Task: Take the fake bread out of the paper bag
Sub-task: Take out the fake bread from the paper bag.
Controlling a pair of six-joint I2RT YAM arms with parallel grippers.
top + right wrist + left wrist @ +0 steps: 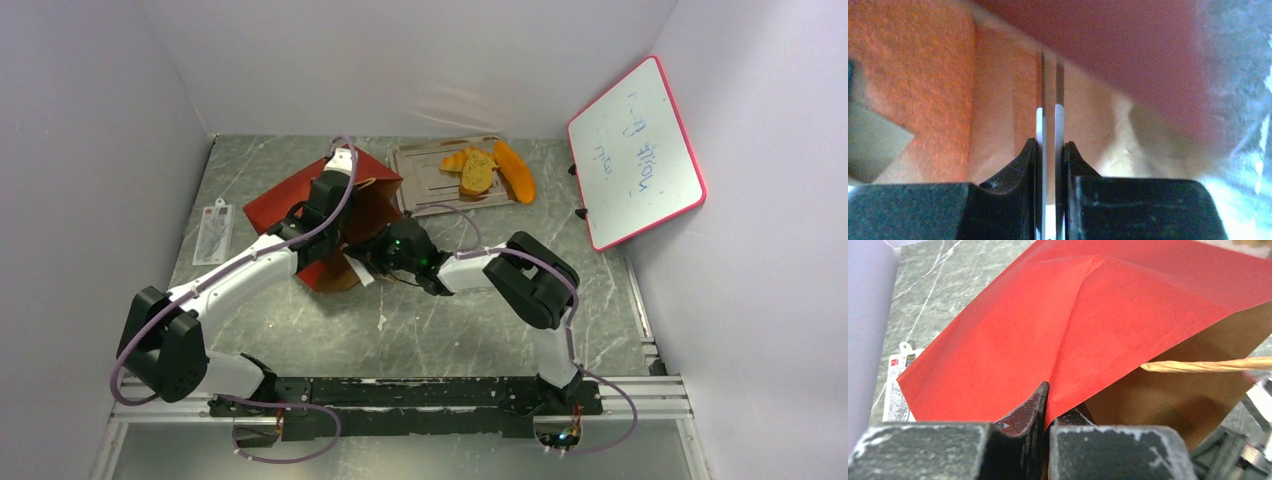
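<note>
A red paper gift bag with a brown kraft inside lies on its side on a grey marble table. The left gripper is clenched on the bag's red wall at the mouth, and a twisted tan cord handle runs just to its right. The right gripper is inside the bag mouth, its jaws pinched around a thin pale strip that cannot be identified. Well beyond the right gripper, an orange crescent, a tan toast slice and a small orange piece rest on a flat brownish-grey grooved board.

White-and-black arms — lilac cables, perhaps a green light.
</note>
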